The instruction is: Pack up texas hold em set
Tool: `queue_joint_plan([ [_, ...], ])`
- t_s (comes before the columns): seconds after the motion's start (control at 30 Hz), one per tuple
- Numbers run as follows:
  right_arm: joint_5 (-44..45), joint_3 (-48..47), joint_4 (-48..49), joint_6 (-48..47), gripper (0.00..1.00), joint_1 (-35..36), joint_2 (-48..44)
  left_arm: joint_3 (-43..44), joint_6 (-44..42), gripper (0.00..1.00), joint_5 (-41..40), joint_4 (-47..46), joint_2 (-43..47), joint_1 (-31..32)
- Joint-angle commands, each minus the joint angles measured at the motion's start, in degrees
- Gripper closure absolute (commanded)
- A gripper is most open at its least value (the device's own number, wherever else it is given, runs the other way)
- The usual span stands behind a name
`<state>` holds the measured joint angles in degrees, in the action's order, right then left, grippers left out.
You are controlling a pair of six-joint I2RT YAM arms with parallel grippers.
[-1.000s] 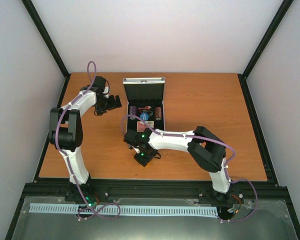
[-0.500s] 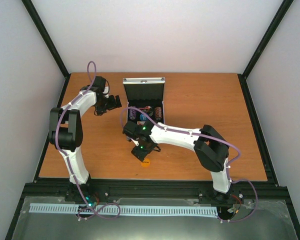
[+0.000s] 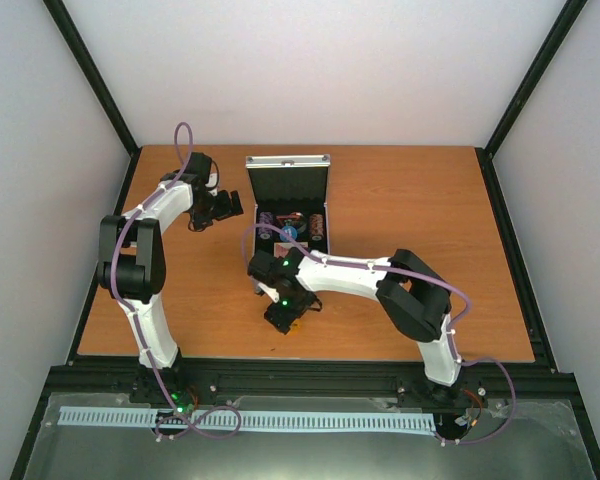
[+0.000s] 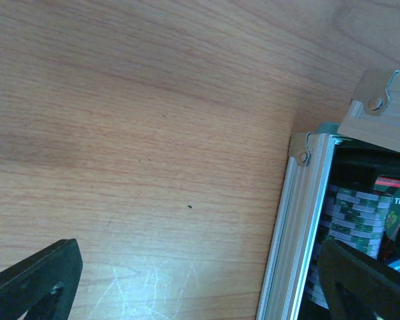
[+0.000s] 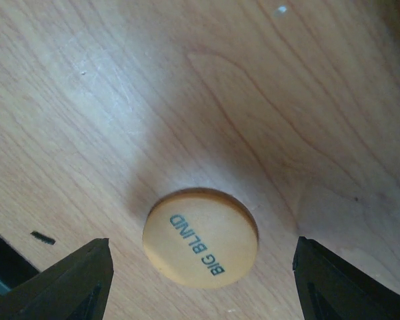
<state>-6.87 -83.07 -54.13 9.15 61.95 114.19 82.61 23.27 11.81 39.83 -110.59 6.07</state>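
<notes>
**Ana:** Where is the orange disc (image 5: 200, 239)?

**Ben:** It lies flat on the counter (image 5: 120, 100), right under the right end effector (image 5: 201, 285). It is round, so no side is longer.

**Ana:** Are the fingers shut?

**Ben:** No, they are spread wide, one on each side, not touching it. The right arm bends low and points down. The left end effector (image 4: 200, 293) is spread too. It sits by the silver case (image 4: 290, 233), well apart from the disc.

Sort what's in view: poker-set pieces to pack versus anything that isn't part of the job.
To pack: silver case; chip stacks inside it; blue disc inside it; orange BIG BLIND disc, outside the case.
Not of the set: wooden table; black frame rail.
</notes>
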Motion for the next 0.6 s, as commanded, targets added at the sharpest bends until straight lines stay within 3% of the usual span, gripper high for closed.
queue_joint_plan([
  [0.0, -1.2, 0.8, 1.5, -0.8, 0.25, 0.0, 2.3, 1.0, -0.8, 0.00, 0.0, 0.0, -0.5, -0.2],
  [0.57, 4.7, 4.0, 0.3, 0.5, 0.35, 1.2, 4.1, 0.6, -1.4, 0.00, -0.4, 0.1, -1.1, -0.2],
])
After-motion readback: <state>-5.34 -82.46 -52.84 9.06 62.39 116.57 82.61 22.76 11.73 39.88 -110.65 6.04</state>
